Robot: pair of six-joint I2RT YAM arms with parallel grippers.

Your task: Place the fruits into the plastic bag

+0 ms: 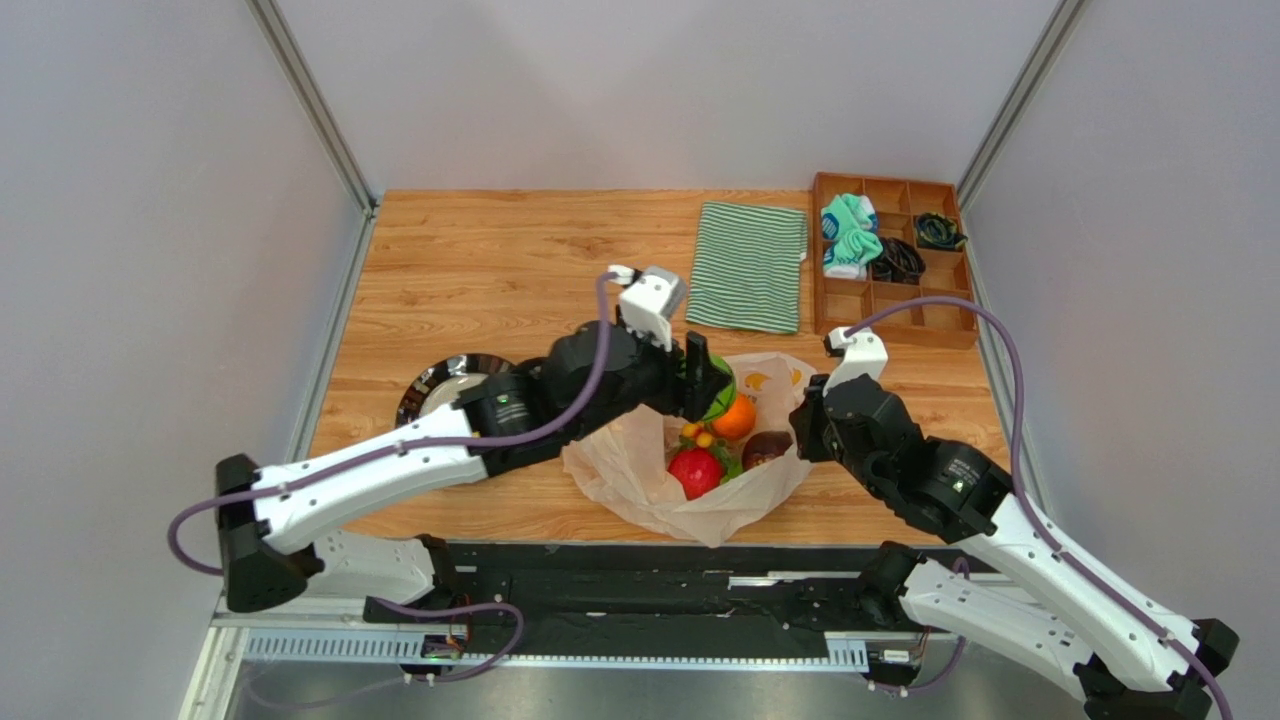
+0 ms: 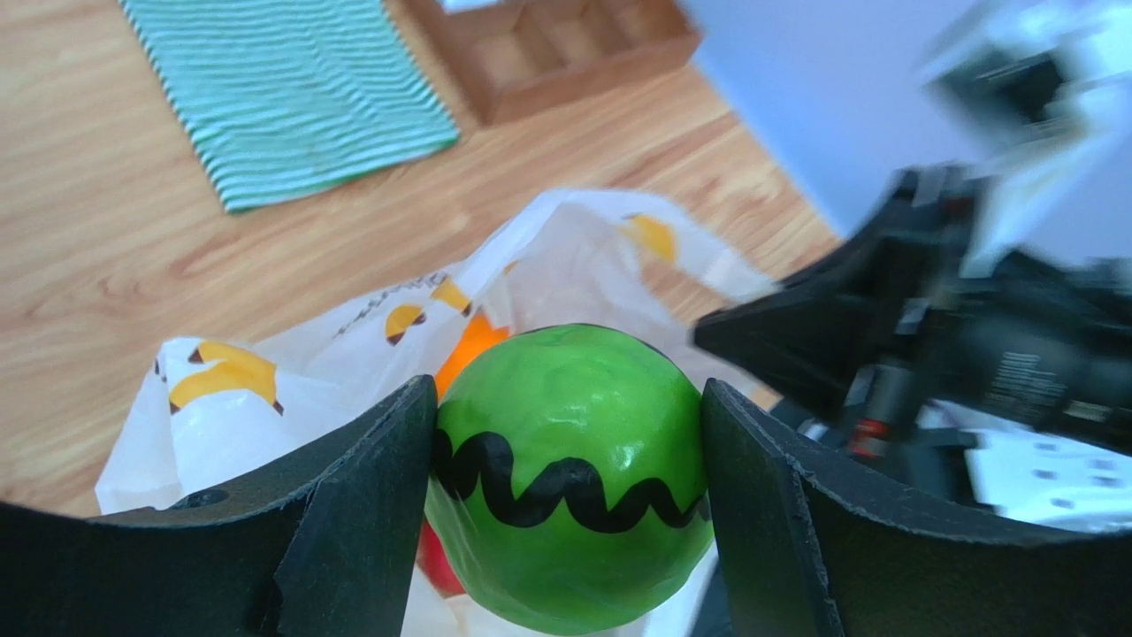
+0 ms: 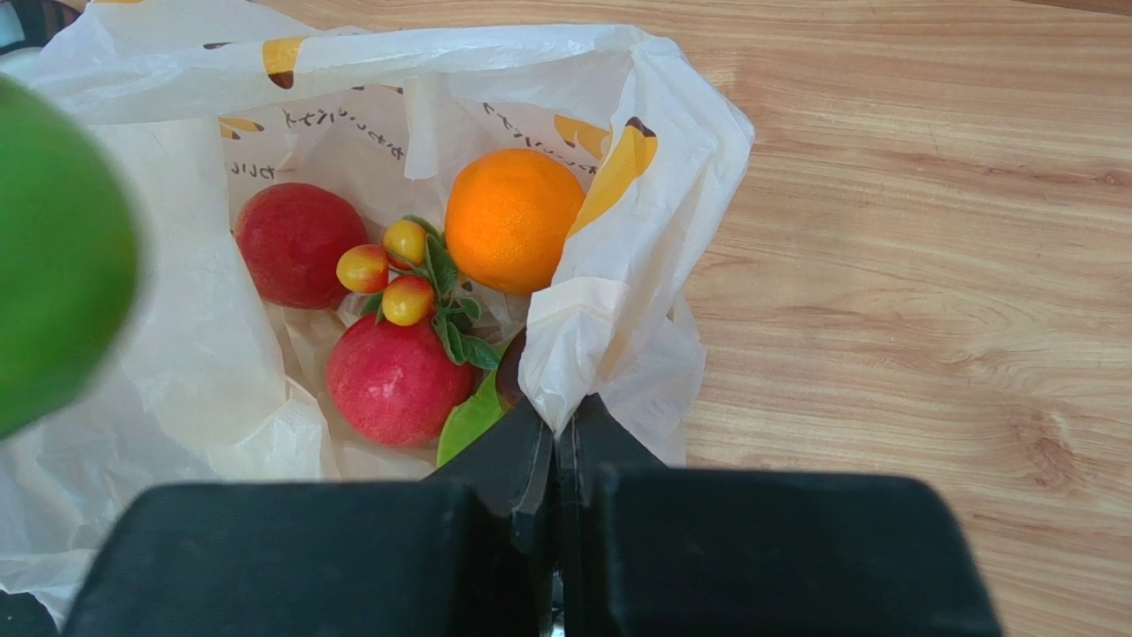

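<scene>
The plastic bag point(image 1: 631, 468), whitish with banana pictures, lies open near the table's front; it also shows in the left wrist view point(image 2: 266, 412) and the right wrist view point(image 3: 625, 266). Inside it lie an orange point(image 3: 513, 220), two red fruits point(image 3: 393, 378), a sprig of small yellow-red berries point(image 3: 392, 272) and a green piece point(image 3: 468, 422). My left gripper point(image 2: 569, 491) is shut on a green round fruit point(image 2: 569, 471) with a black wavy line, held above the bag's mouth point(image 1: 721, 402). My right gripper point(image 3: 558, 438) is shut on the bag's rim and holds it up.
A green-and-white striped cloth point(image 1: 747, 266) lies at the back. A wooden compartment tray point(image 1: 890, 255) with small items stands at the back right. A dark metal plate point(image 1: 448, 383) sits left of the bag under the left arm.
</scene>
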